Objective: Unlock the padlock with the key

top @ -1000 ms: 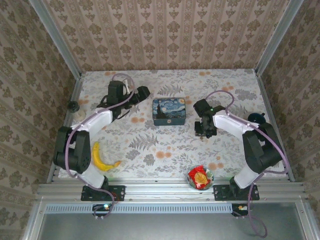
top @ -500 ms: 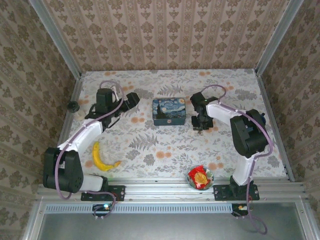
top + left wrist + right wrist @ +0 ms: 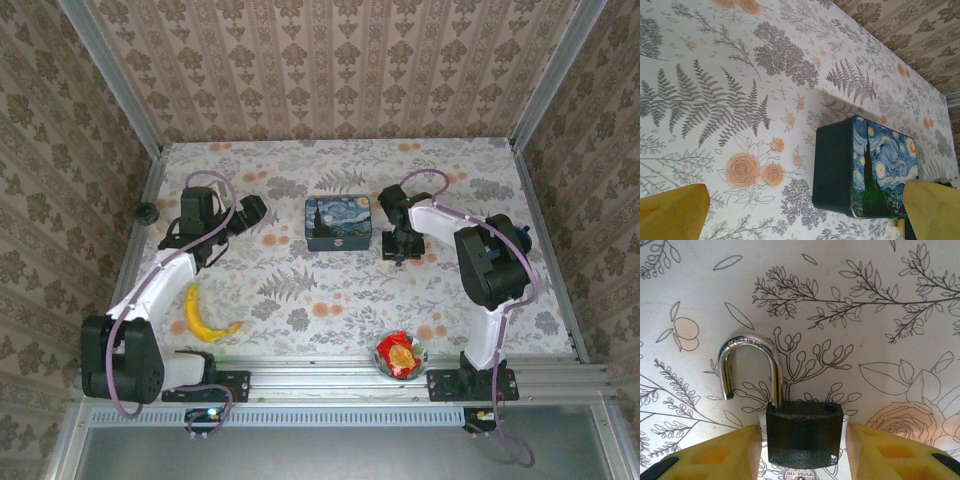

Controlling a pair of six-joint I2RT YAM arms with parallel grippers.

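Padlock (image 3: pixel 805 437): flat on desk (image 3: pixel 865 315), shackle (image 3: pixel 747 347) sprung free at one end, so judged unlocked. Silvery stub (image 3: pixel 799 474) at its base, probably the key.
Right hand (image 3: pixel 804 432): fingers closely flank the body, opening and letting go of it.
Left hand (image 3: pixel 802 205): spread, empty, facing the tin (image 3: pixel 880 170).

Two arms, same build.
- Left arm (image 3: pixel 160 275): white shell links, black joint housings, black base plate (image 3: pixel 205 385) with bolts.
- Right arm (image 3: pixel 487 262): same white-and-black scheme, bulky black elbow housing.
- Mauve cable (image 3: pixel 213 178) loops above each wrist and trails along links to base.
- Left tool (image 3: pixel 250 207), right tool (image 3: pixel 398 252): black bodies.
- Left wrist view: fingers (image 3: pixel 671 209) mustard yellow, blunt, matte.
- Right wrist view: fingers (image 3: pixel 715 456) same yellow, shallow square recesses, black patches at outer corners.
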